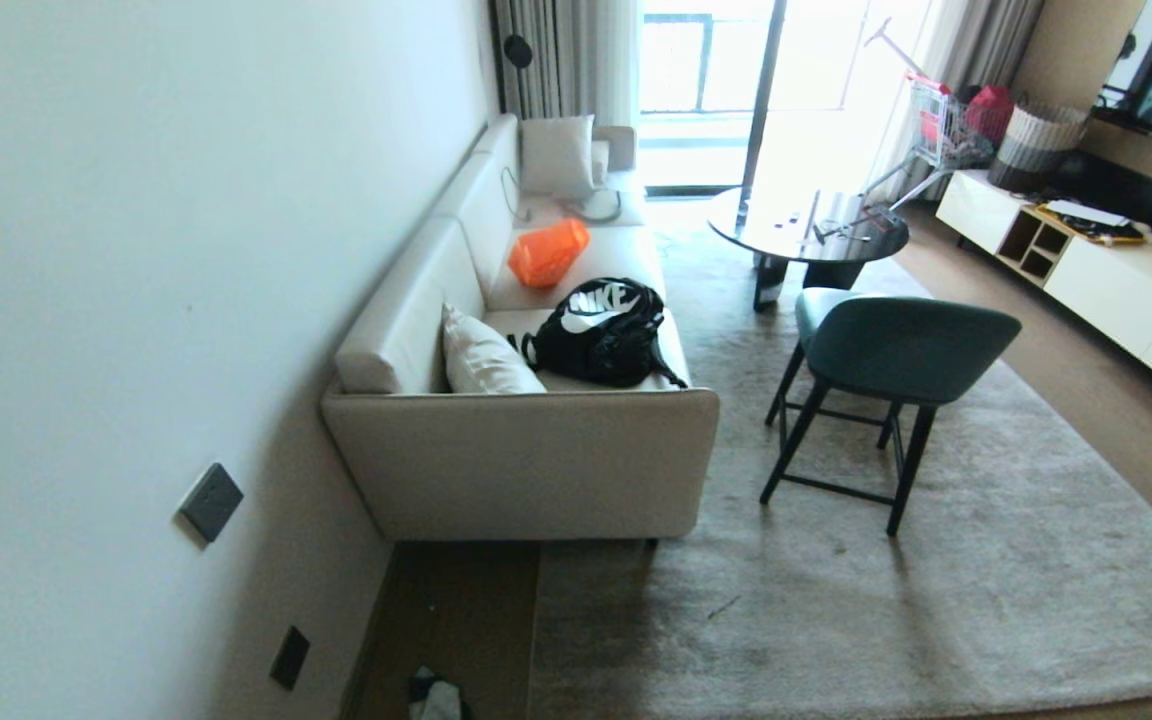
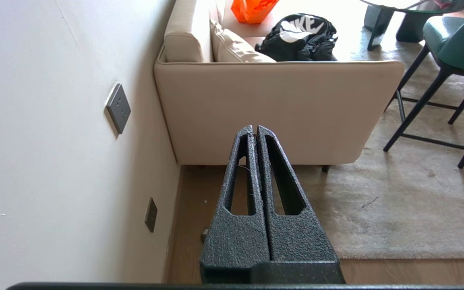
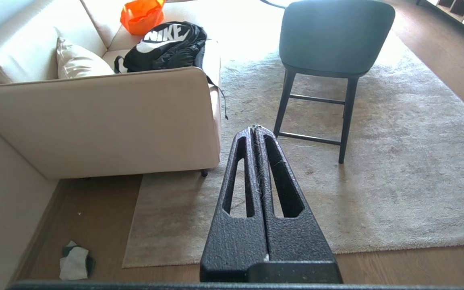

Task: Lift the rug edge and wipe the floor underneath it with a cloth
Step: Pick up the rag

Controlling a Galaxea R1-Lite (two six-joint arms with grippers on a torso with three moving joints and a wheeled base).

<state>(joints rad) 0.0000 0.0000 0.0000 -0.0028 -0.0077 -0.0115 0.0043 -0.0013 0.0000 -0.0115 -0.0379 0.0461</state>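
Orange bag and black backpack are seen on the cream sofa. Rug edge lies flat on the wood floor, its corner near the sofa end. Cloth is crumpled on bare planks by the wall. Left gripper and right gripper are fully closed, nothing held.

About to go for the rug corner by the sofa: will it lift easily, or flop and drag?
Probably floppy: the rug is plush and lies flat on the floor, so a lifted corner should fold rather than stay stiff. Likely heavy to raise far, since it is large and the sofa and chair stand on it. That corner itself looks free.
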